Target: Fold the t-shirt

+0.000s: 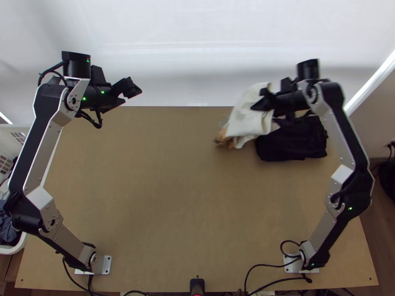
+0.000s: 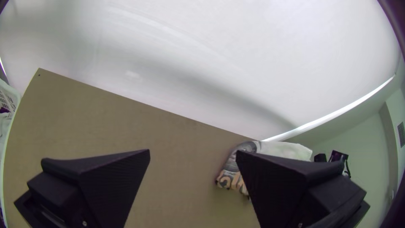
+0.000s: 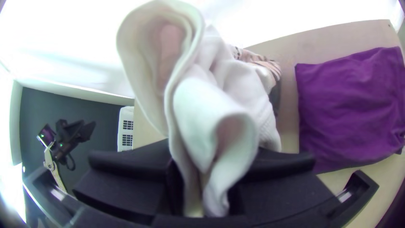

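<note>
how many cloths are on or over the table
2: a white one, held in the right gripper at the far side of the table, and a dark one lying just right of it. More could be hidden under them.

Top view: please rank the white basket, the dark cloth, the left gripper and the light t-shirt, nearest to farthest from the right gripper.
1. Light t-shirt: held in the right gripper.
2. Dark cloth: right side, on the table.
3. Left gripper: across, upper left.
4. White basket: far left edge.
</note>
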Controlling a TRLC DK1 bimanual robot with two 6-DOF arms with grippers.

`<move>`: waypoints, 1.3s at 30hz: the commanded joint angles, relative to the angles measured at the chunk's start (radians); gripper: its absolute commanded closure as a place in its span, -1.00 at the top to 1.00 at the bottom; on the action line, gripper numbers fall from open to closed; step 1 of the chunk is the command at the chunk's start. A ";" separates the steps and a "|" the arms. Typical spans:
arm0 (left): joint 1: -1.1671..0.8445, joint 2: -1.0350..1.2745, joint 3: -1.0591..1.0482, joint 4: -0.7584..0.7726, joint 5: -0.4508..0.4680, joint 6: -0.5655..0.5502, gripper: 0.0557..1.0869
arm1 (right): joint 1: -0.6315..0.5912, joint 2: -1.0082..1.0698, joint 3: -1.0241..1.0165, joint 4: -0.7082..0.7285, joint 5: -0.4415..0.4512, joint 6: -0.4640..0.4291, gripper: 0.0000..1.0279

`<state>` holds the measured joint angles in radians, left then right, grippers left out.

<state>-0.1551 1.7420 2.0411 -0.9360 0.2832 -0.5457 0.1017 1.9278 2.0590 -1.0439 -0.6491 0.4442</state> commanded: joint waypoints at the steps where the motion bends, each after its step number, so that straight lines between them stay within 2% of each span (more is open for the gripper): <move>1: 0.008 0.002 0.016 -0.003 -0.003 -0.002 0.93 | -0.071 -0.007 0.079 -0.053 -0.060 -0.078 -0.95; 4: 0.008 0.002 0.019 -0.003 -0.003 -0.002 0.93 | -0.132 0.014 0.125 -0.104 -0.103 -0.142 -0.95; 6: 0.008 0.002 0.019 -0.003 -0.003 -0.002 0.93 | -0.174 0.034 0.171 -0.150 -0.139 -0.219 -0.95; 10: 0.008 0.002 0.021 -0.004 -0.003 -0.002 0.93 | -0.264 0.096 0.247 -0.194 -0.208 -0.277 -0.95; 13: 0.006 0.004 0.019 -0.007 -0.003 -0.002 0.93 | -0.313 0.135 0.276 -0.229 -0.265 -0.354 -0.95; 17: 0.006 0.005 0.019 -0.007 -0.003 -0.002 0.93 | -0.332 0.186 0.276 -0.369 -0.288 -0.509 -0.95; 19: 0.006 0.007 0.021 -0.006 -0.003 -0.002 0.93 | -0.329 0.211 0.276 -0.481 -0.291 -0.621 -0.95; 23: 0.005 0.011 0.024 -0.004 -0.004 -0.002 0.93 | -0.319 0.229 0.271 -0.597 -0.297 -0.749 -0.95; 29: 0.006 0.011 0.025 -0.004 -0.004 -0.003 0.93 | -0.313 0.201 0.282 -0.616 -0.337 -0.771 -0.95; 35: 0.009 0.010 0.025 -0.007 -0.004 -0.005 0.93 | -0.307 0.135 0.294 -0.553 -0.440 -0.668 -0.95; 39: 0.008 0.010 0.027 -0.007 -0.004 -0.005 0.93 | -0.287 0.126 0.294 -0.564 -0.448 -0.665 -0.95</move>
<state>-0.1547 1.7420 2.0422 -0.9363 0.2832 -0.5461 -0.2066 2.1162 2.3123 -1.5944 -1.0458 -0.2379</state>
